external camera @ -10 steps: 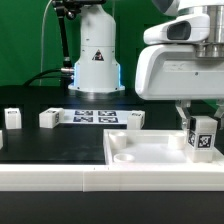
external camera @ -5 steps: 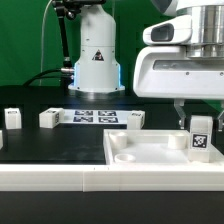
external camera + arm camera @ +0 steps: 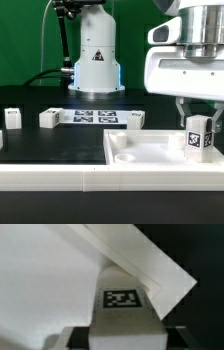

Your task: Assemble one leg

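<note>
My gripper [image 3: 197, 108] is shut on a leg [image 3: 198, 136], a small white post with a black-and-white tag. It holds the leg nearly upright over the right end of the large white panel [image 3: 150, 152] at the exterior view's right. In the wrist view the leg [image 3: 122, 314] fills the middle between the dark fingers [image 3: 73, 336], with its far end at the panel's corner edge [image 3: 150, 263]. Whether the leg's lower end touches the panel cannot be told. Other legs stand on the table at the exterior view's left [image 3: 12, 117], [image 3: 47, 118], and one [image 3: 134, 120] stands behind the panel.
The marker board [image 3: 93, 117] lies flat on the black table behind the panel. The robot base [image 3: 95, 55] stands at the back with a green curtain behind it. A white ledge [image 3: 60, 178] runs along the front.
The gripper has turned in place and the held leg is still nearly upright over the panel's right end.
</note>
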